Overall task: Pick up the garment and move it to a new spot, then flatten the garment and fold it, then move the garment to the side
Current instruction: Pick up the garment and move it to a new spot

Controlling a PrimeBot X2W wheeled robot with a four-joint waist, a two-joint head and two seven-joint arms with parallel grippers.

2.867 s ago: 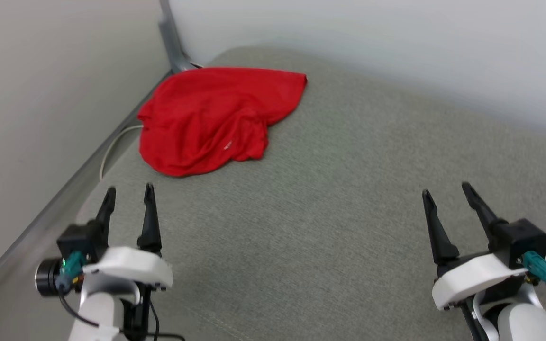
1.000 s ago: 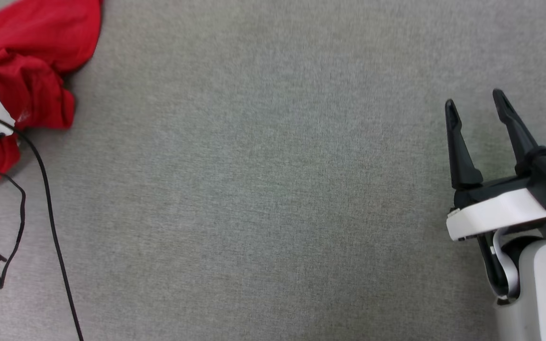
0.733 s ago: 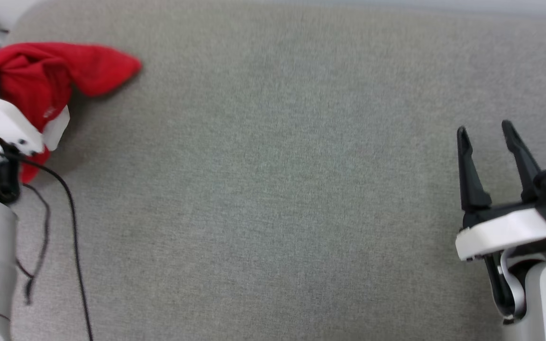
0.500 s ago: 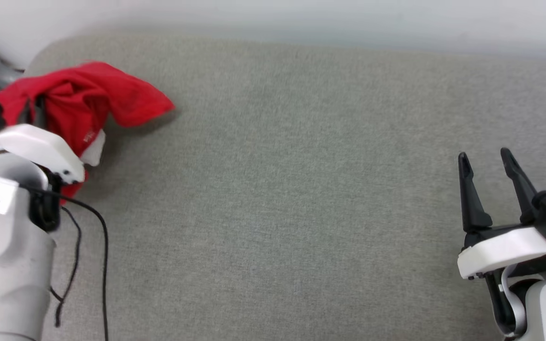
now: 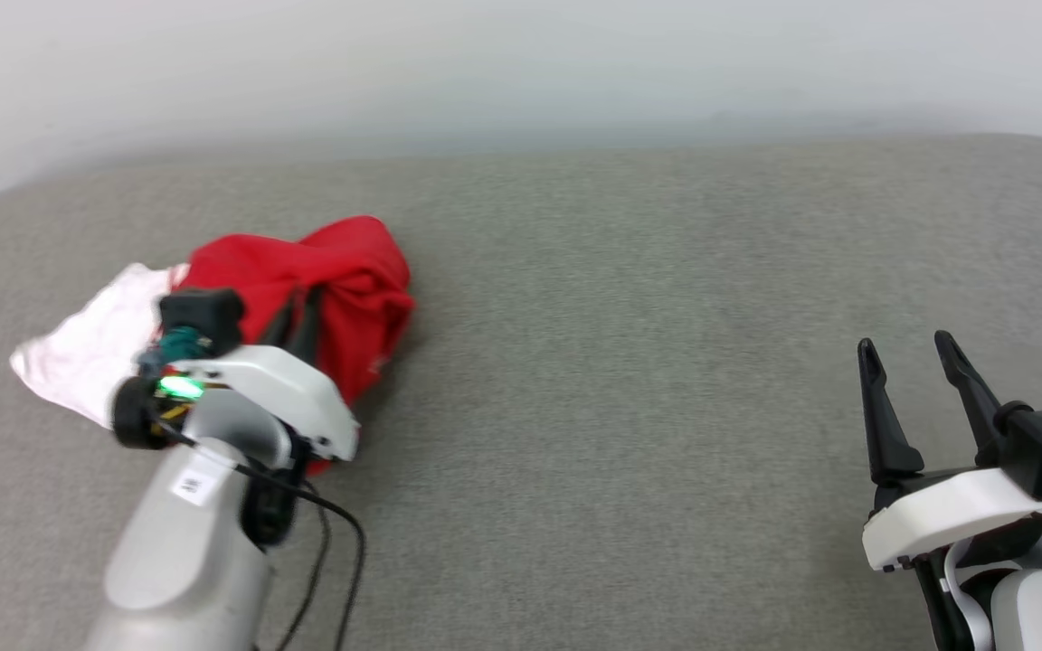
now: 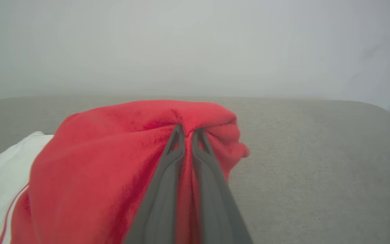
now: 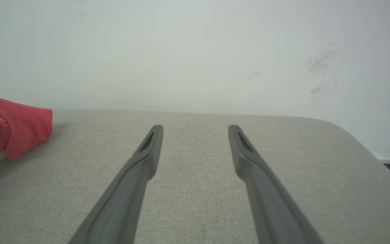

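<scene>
While the garment (image 5: 349,271) was gathered in a red heap on the left part of the grey cushion (image 5: 629,425), its white sleeve (image 5: 87,348) spread on the fabric beside it, the carry to a new spot was judged to be in hand. The heap would best be lifted clear before being shifted, so that the sleeve would not be dragged, and set down mid-cushion, where room for flattening was left. A fold at the heap's top was pinched by the left gripper (image 6: 188,132), its jaws almost closed. The right gripper (image 5: 903,342) was held with jaws spread wide and empty, well apart over bare cushion.
</scene>
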